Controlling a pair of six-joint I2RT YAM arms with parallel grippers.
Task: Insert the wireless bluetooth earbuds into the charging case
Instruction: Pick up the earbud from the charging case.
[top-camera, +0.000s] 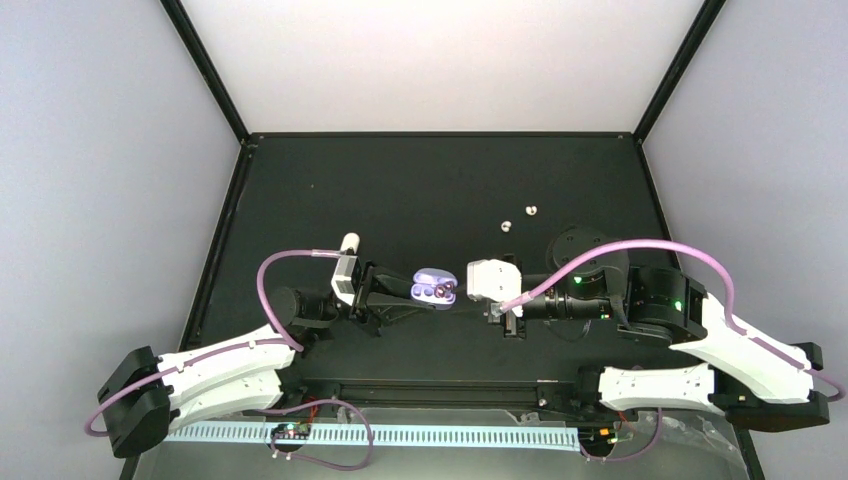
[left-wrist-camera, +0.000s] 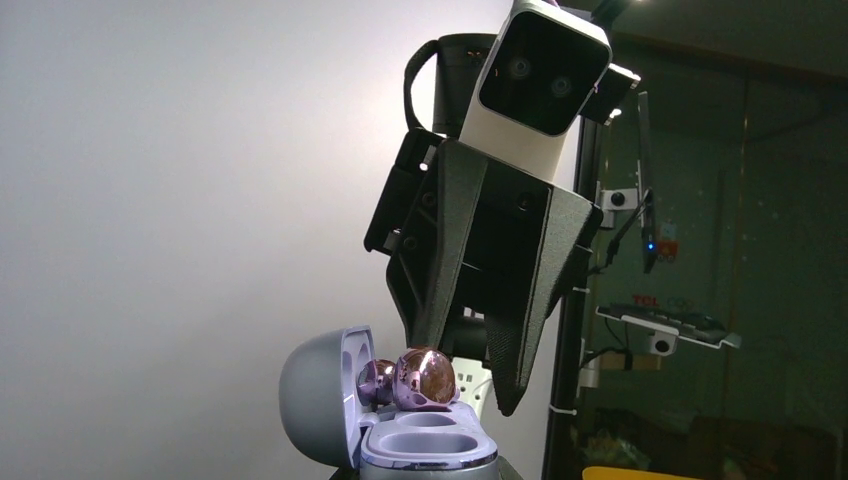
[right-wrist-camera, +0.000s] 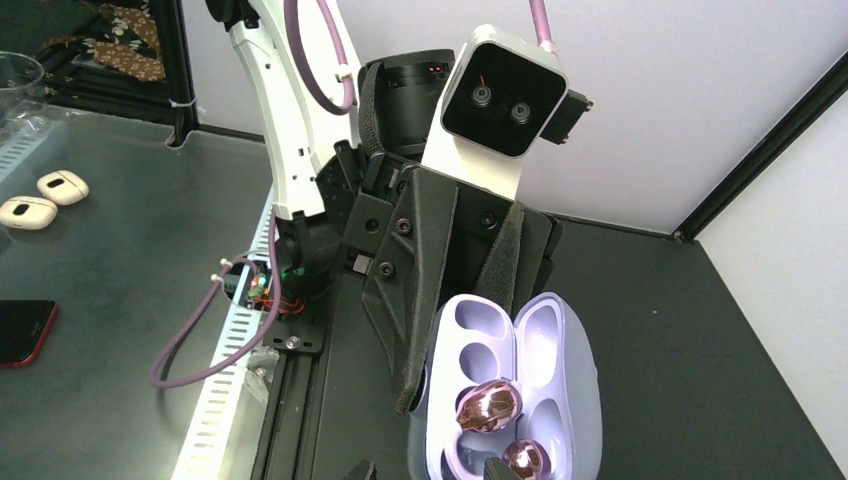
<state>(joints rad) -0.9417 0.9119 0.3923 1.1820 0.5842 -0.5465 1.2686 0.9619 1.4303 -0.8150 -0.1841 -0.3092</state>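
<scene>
Now the open lilac case (right-wrist-camera: 565, 350) is held off the table (top-camera: 400, 190), between the two arms. Both purple buds (right-wrist-camera: 488, 408) rest on it at the end facing the right gripper (left-wrist-camera: 470, 375). They sit side by side next to two hollows in the half nearer the left gripper (top-camera: 418, 292). From the left wrist they look proud of the case rather than sunk in; I cannot tell if they are seated.

The right gripper points down at the case from just beyond it. Its jaws stand narrowly apart with nothing between them, and one fingertip is just beside a purple bud; whether it touches is unclear. The left gripper is clamped on the case, one finger against each side.

Two white buds (top-camera: 506, 226) lie on the table beyond the right gripper, near each other and well apart from the case.

Small red letters (left-wrist-camera: 645, 299) on a dim sign far behind seem to read "TCL".
</scene>
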